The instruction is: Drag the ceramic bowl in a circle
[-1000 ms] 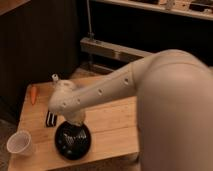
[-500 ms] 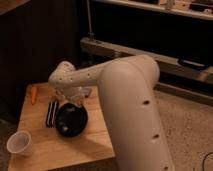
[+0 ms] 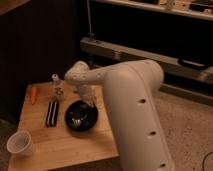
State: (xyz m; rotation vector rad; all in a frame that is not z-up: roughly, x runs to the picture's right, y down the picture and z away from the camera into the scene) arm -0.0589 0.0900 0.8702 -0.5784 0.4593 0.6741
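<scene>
Jaws of the gripper (image 3: 89, 103) are clamped together on the far rim of the black bowl (image 3: 80, 117), which sits mid-bench on the wooden bench (image 3: 60, 145). Left of the bowl lies a dark bar (image 3: 51, 113); a white cup (image 3: 20, 144) stands at the near-left corner.

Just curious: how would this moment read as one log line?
stage: dragging | gripper: shut, at ceramic bowl rim | bowl: on table
</scene>
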